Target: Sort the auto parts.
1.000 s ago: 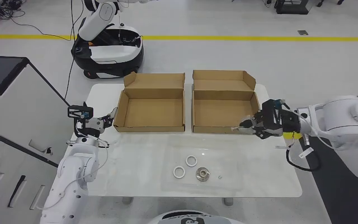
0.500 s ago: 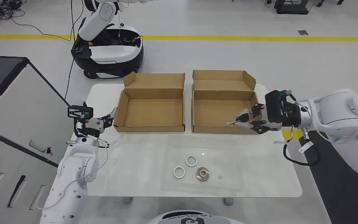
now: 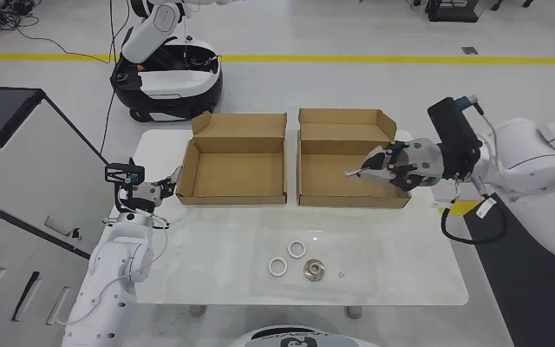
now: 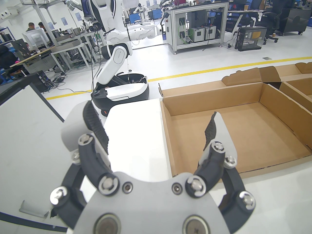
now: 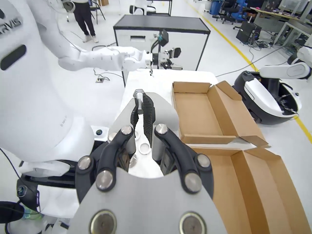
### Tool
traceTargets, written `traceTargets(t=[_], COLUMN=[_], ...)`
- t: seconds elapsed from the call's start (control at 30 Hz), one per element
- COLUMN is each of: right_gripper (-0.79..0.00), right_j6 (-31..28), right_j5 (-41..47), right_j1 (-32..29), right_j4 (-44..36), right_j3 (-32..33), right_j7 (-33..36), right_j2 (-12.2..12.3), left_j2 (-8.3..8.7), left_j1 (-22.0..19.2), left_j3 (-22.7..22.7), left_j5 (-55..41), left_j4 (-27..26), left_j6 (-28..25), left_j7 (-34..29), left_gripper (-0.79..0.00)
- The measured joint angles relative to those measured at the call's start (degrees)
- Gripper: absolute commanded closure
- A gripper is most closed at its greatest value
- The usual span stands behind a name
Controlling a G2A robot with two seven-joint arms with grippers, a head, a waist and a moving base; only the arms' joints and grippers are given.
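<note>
Right gripper point(image 5: 141, 103) is clamped on a bolt point(image 5: 138, 98), its pads pinching the threaded shank while the hex head pokes out past the fingertips; I see it over the right cardboard box point(image 3: 329, 184), about midway between that box's left and right walls, though I cannot tell how high it hangs above the floor. Nearest the robot, on the white table point(image 3: 399, 269), lie a white ring point(image 3: 277, 266), a second white ring point(image 3: 297, 249) just beyond it, a round metal part point(image 3: 313, 271) near both, and a tiny piece point(image 3: 341, 275) off to its right; all four rest apart from one another. Farther up, the left gripper point(image 4: 151, 115) has its jaws spread wide with nothing between them, just beside the left wall of the left cardboard box point(image 3: 234, 178); the two boxes sit side by side on the table's far half, flaps up; past the table stands another robot's base point(image 3: 169, 82) on the floor, short of a yellow line point(image 3: 347, 59).
</note>
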Motion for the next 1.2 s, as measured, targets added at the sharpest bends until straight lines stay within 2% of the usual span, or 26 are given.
traceTargets(t=[0.2,0.67,0.97,1.2], right_gripper=[0.000,0.000,0.000,0.000], right_j6=[0.0,0.0,0.0,0.0], right_j5=[15.4,31.7,37.0,38.0], right_j1=[0.4,-5.0,-9.1,-10.1], right_j4=[-1.7,-5.8,-10.5,-11.4], right_j3=[1.4,8.4,12.8,13.5], right_j7=[10.5,9.4,9.4,9.4], right_j2=[-0.9,-2.4,-3.4,-3.5], left_j2=[0.00,0.00,0.00,0.00], left_j1=[0.0,0.0,0.0,0.0], left_j3=[0.0,0.0,0.0,0.0], left_j5=[0.0,0.0,0.0,0.0], left_j4=[0.0,0.0,0.0,0.0], left_j6=[0.0,0.0,0.0,0.0], left_j7=[0.0,0.0,0.0,0.0], left_gripper=[-0.785,-0.785,-0.785,-0.785])
